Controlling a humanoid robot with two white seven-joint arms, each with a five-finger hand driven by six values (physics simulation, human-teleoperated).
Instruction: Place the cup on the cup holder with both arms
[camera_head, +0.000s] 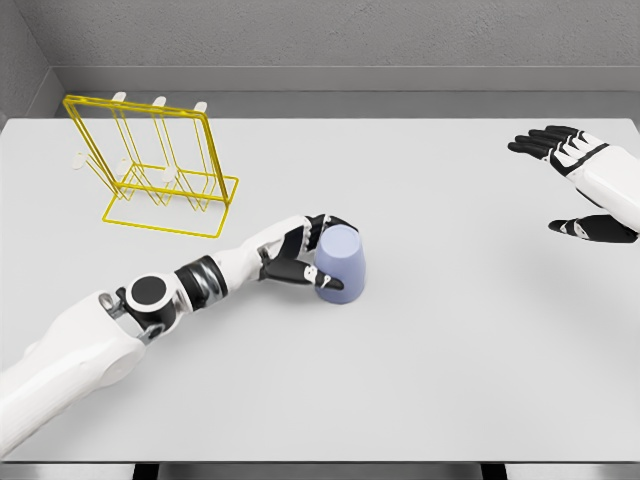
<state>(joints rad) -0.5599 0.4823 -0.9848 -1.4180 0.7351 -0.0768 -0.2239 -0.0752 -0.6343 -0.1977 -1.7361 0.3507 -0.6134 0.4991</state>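
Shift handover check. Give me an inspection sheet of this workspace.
Surface: white table, flat.
Job's things: lavender cup mouth-down near the middle; yellow wire cup holder at the back left, pegs bare.
Clutter: nothing seen.
Hands: left hand wrapped on the cup's side; right hand open at the right edge, holding nothing.
Cables: nothing seen.
Surroundings: grey walls behind the table.

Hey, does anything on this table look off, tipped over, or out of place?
Only the blue cup: it sits mouth-down mid-table, tilted, with the left robot hand wrapped around it. The yellow cup holder stands upright. Nothing looks spilled or damaged.
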